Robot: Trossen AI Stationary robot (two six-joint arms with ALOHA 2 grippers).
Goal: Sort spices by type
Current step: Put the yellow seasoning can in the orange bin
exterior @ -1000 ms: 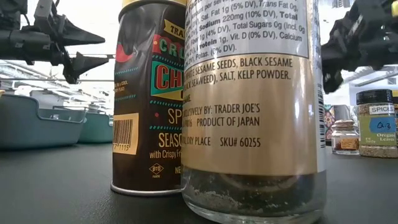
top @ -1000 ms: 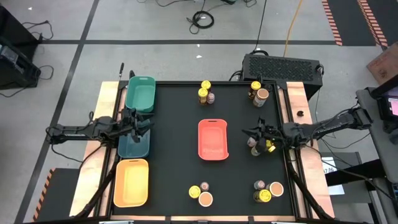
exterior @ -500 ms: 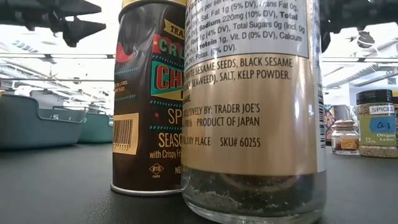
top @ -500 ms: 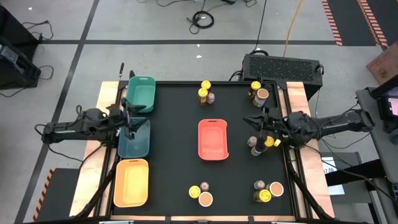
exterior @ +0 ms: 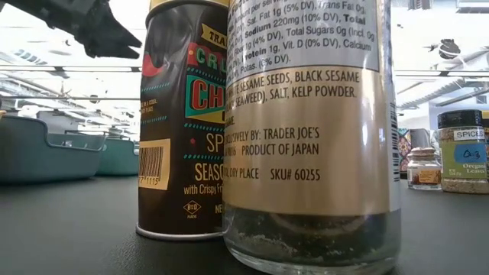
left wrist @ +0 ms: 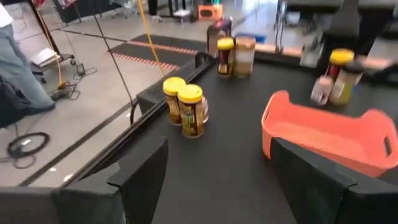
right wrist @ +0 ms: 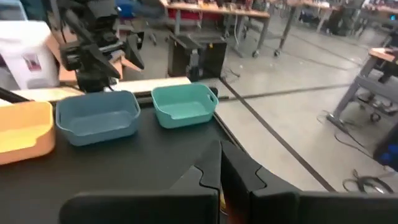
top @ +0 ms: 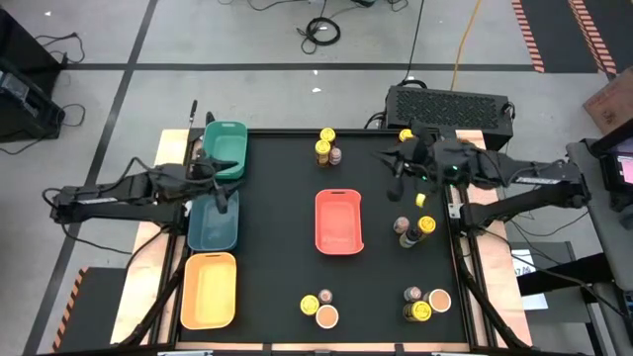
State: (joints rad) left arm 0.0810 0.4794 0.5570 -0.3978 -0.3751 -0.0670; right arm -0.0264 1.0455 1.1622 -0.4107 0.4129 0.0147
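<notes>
Seems between picks. Right jaws are pressed together, high up, with the spice jars below and nearer. Left jaws are apart and empty above the blue tray. Next: open, drop onto one jar.

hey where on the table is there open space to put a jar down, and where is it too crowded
The widest bare mat lies between the dark blue tray and the coral tray. There is more between the yellow tray and the front jar cluster, and between the coral tray and the back jar cluster. It is crowded along the right edge, where jars bunch near the right gripper.
</notes>
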